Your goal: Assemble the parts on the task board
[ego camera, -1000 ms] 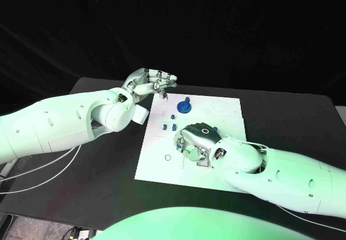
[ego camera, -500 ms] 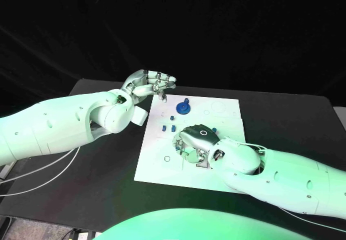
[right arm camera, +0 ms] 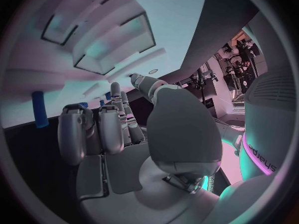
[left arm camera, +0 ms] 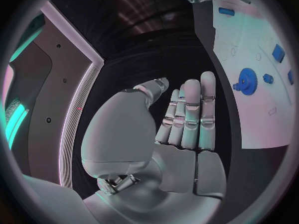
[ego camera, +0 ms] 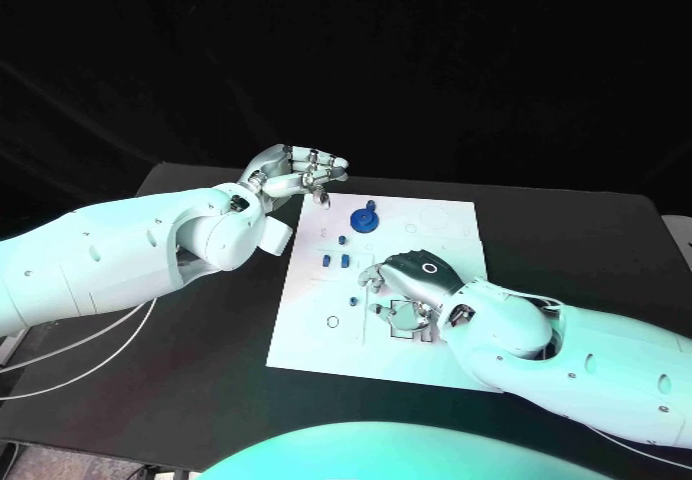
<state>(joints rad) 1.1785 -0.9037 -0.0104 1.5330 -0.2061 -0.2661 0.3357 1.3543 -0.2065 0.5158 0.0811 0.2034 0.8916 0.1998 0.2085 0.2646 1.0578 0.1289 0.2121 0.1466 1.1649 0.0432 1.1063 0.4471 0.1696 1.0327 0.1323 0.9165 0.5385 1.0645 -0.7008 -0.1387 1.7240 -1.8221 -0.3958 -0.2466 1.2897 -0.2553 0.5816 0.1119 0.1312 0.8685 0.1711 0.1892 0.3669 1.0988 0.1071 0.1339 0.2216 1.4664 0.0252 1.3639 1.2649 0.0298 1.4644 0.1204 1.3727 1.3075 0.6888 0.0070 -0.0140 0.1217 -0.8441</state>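
Task board (ego camera: 433, 222) lies mid-table, small blue parts (ego camera: 330, 260) on its left half, blue gear-like part (ego camera: 366, 216) near the far edge

Right hand (ego camera: 405, 287) sits low over board centre, fingers curled under; whether they grasp anything, cannot tell. Left hand (ego camera: 296, 170) hovers off the board's far-left corner, fingers curled in, nothing visible in them. Black table (ego camera: 216, 340) beneath
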